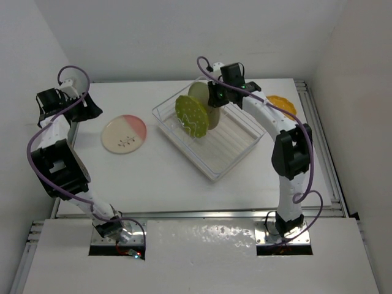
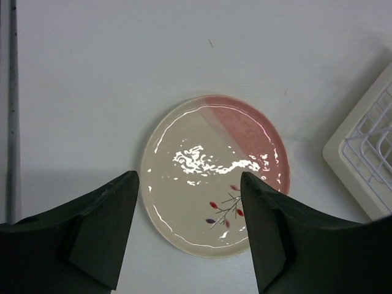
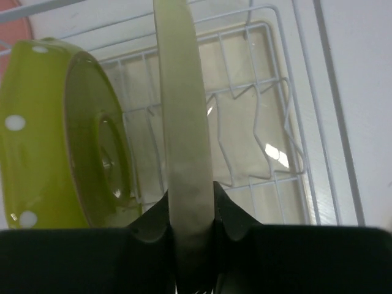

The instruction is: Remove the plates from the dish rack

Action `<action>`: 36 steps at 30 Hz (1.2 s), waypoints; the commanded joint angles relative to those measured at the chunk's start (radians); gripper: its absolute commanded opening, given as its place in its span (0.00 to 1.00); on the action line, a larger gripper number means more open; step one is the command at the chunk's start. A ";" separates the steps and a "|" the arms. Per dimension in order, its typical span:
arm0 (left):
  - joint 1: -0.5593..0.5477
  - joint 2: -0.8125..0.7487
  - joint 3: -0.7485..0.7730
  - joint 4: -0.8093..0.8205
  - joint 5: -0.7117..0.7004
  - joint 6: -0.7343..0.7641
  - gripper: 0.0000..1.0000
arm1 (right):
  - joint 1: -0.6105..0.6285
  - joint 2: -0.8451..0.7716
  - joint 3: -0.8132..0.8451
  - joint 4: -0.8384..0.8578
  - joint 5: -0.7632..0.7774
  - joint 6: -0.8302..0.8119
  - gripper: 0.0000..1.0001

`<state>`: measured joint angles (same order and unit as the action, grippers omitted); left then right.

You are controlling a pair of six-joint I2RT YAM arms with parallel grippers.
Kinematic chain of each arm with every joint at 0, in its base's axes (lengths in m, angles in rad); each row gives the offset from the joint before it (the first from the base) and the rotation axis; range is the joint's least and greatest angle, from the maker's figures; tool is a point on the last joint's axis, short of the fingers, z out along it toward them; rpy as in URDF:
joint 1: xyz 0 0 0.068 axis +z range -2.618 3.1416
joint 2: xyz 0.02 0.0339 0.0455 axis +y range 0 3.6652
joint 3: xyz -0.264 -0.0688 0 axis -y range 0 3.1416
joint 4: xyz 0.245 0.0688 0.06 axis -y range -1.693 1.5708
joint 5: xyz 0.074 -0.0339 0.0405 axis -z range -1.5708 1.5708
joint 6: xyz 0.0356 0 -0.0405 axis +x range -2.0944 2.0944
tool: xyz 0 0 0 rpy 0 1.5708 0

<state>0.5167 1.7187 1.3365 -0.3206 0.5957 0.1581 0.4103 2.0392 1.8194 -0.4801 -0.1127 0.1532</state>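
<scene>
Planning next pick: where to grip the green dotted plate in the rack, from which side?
Pinch the top rim of the green dotted plate, coming down from above. It stands on edge in the dish rack, rim up, with the pale plate close beside it.

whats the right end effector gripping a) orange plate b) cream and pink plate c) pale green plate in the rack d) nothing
c: in the right wrist view the right end effector pinches the rim of the pale green plate, which stands on edge in the dish rack.
</scene>
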 commanded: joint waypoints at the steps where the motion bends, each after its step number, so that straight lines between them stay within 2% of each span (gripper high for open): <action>1: -0.010 -0.060 0.021 -0.017 0.042 0.026 0.65 | -0.002 -0.095 -0.025 0.103 -0.028 -0.032 0.04; 2: -0.014 -0.062 0.024 -0.020 0.045 0.029 0.65 | -0.002 -0.112 -0.041 0.113 -0.027 -0.049 0.00; 9: -0.046 -0.056 0.062 -0.038 0.052 0.032 0.62 | -0.002 -0.261 -0.069 0.218 0.054 -0.177 0.00; 17: -0.081 -0.048 0.150 -0.092 0.104 0.067 0.60 | -0.002 -0.405 -0.115 0.445 0.251 -0.176 0.00; 20: -0.109 -0.047 0.208 -0.158 0.205 0.124 0.63 | -0.002 -0.445 -0.132 0.527 0.269 -0.063 0.00; 24: -0.173 -0.044 0.283 -0.233 0.346 0.152 0.65 | 0.015 -0.410 -0.132 0.606 0.118 0.193 0.00; 26: -0.191 -0.042 0.306 -0.218 0.433 0.083 0.70 | 0.041 -0.367 -0.120 0.638 0.061 0.285 0.00; 27: -0.208 -0.042 0.306 -0.178 0.458 0.049 0.74 | 0.047 -0.343 -0.112 0.650 -0.003 0.392 0.00; 30: -0.234 -0.050 0.296 -0.062 0.513 -0.115 0.85 | 0.061 -0.251 -0.098 0.763 -0.111 0.616 0.00; 31: -0.236 -0.051 0.276 -0.023 0.512 -0.223 0.91 | 0.070 -0.213 -0.103 0.797 -0.132 0.661 0.00; 34: -0.239 -0.057 0.238 0.109 0.513 -0.369 0.93 | 0.091 -0.134 -0.080 0.885 -0.200 0.772 0.00; 36: -0.250 -0.054 0.202 0.124 0.449 -0.388 0.94 | 0.114 -0.099 -0.057 0.914 -0.231 0.840 0.00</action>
<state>0.2718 1.6989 1.5726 -0.3248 1.0496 -0.0746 0.4999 1.9419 1.6833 0.1822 -0.2222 0.7696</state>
